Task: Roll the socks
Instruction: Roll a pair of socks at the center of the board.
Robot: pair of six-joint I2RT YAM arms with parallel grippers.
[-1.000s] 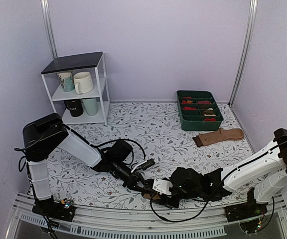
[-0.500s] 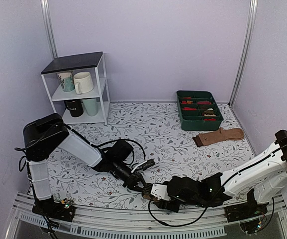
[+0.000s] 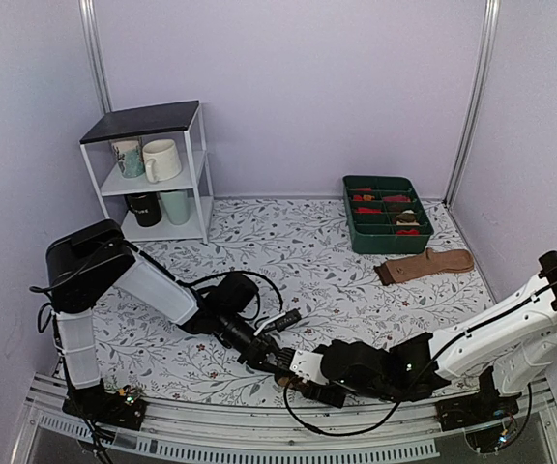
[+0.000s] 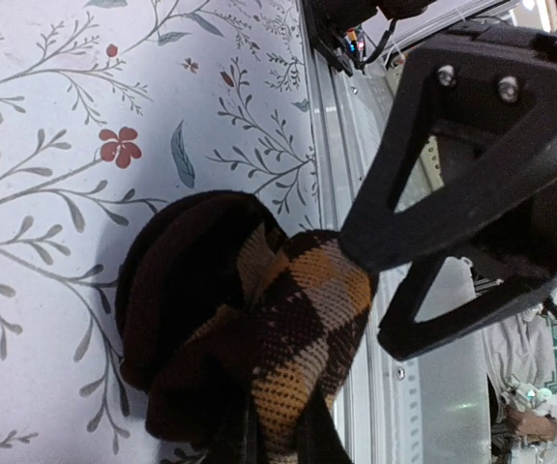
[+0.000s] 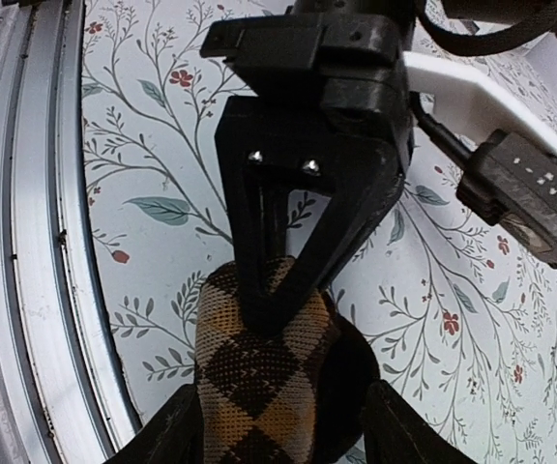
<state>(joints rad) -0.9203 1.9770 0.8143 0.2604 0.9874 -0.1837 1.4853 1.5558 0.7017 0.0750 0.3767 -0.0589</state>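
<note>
The socks (image 4: 259, 329) are a rolled-up bundle of dark brown knit with tan-orange argyle, lying on the floral table cover by the near edge. They also show in the right wrist view (image 5: 254, 387). My left gripper (image 4: 278, 443) is shut on the bundle's fabric; in the right wrist view its black fingers (image 5: 288, 213) pinch the top of the roll. My right gripper (image 5: 283, 430) is open, with one finger on each side of the bundle and close against it. In the top view both grippers, the left (image 3: 271, 356) and the right (image 3: 305, 375), meet over the bundle and hide most of it.
The metal rail (image 5: 37, 242) at the table's near edge runs right beside the bundle. A green tray (image 3: 388, 230) with small red bundles stands at the back right, with a plain tan sock (image 3: 424, 264) in front of it. A white shelf (image 3: 201, 169) with mugs stands at the back left.
My right gripper has turned slightly at the sock bundle and still meets the left gripper. The left arm has stayed put, holding the socks.
</note>
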